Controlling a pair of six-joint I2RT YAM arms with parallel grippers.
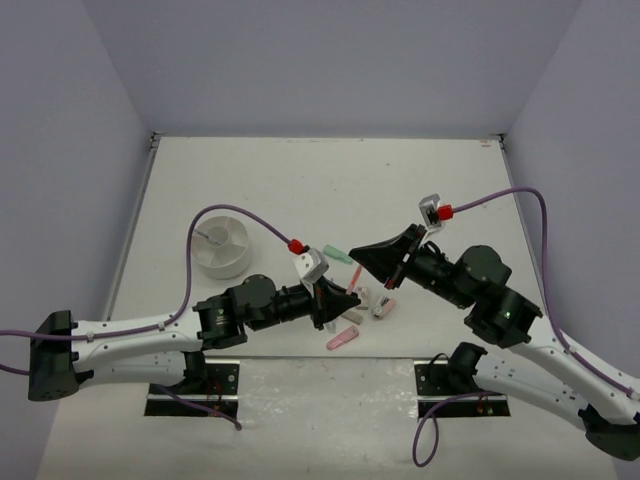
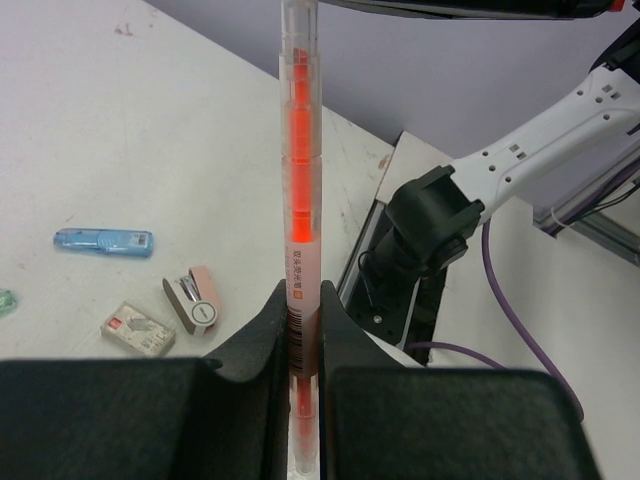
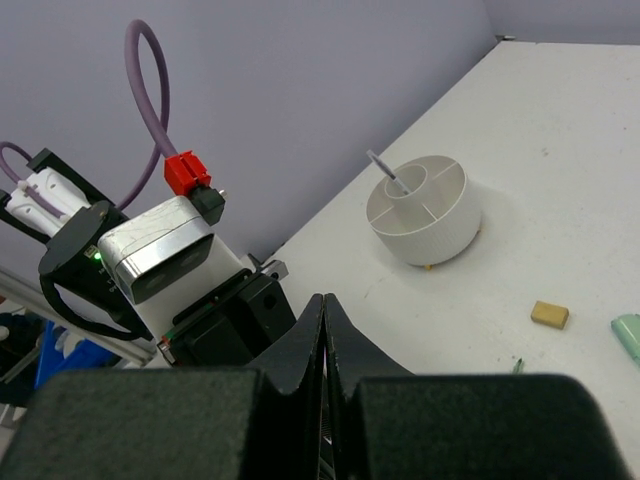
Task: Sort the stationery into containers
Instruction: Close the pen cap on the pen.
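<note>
My left gripper (image 1: 345, 300) (image 2: 303, 310) is shut on a clear orange pen (image 2: 300, 150), which runs straight out from the jaws above the table. The pen's far end reaches under my right gripper (image 1: 355, 253) (image 3: 324, 300). Its jaws are pressed together with nothing between them. The round white holder (image 1: 222, 262) (image 3: 425, 235) stands to the left with a grey pen (image 3: 385, 170) in it. A green marker (image 1: 335, 254), a pink marker (image 1: 343, 339), a blue marker (image 2: 103, 241) and a tan eraser (image 3: 549, 314) lie on the table.
A small pink-and-white stapler-like item (image 2: 190, 300) and a grey eraser block (image 2: 137, 329) lie under the grippers. The right arm's black base (image 2: 430, 230) and purple cable (image 2: 520, 310) sit at the table's near edge. The left wrist camera (image 3: 160, 250) is close in front of my right fingers.
</note>
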